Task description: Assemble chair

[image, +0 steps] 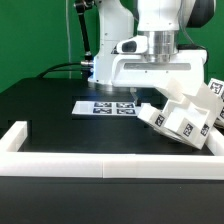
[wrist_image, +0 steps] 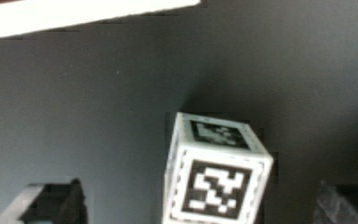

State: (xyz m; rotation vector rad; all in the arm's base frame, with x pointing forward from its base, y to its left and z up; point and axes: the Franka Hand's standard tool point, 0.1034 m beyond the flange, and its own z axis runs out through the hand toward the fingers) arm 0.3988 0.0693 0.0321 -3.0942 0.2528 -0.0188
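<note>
My gripper (image: 152, 92) hangs low over the black table (image: 60, 110), just behind the cluster of chair parts (image: 185, 110) at the exterior view's right. The wrist view shows my two fingertips (wrist_image: 48, 203) as dark shapes on either side of the picture, spread wide apart. Nothing is held between them.

Between the fingertips in the wrist view stands one white chair block (wrist_image: 215, 170), carrying a square black-and-white tag on each of its two visible faces. It lies between the fingers but touches neither of them. Whether it is upright or tilted cannot be told from this view.

In the exterior view, the chair parts form a pile of blocky white pieces with tags, lying at angles against one another. The pile covers part of my gripper.

The marker board (image: 106, 105) lies flat on the table just beside the pile, toward the exterior view's left. A white border rail (image: 100, 140) runs along the near table edge and turns a corner at the exterior view's left. A green backdrop (image: 35, 40) stands behind the table.
</note>
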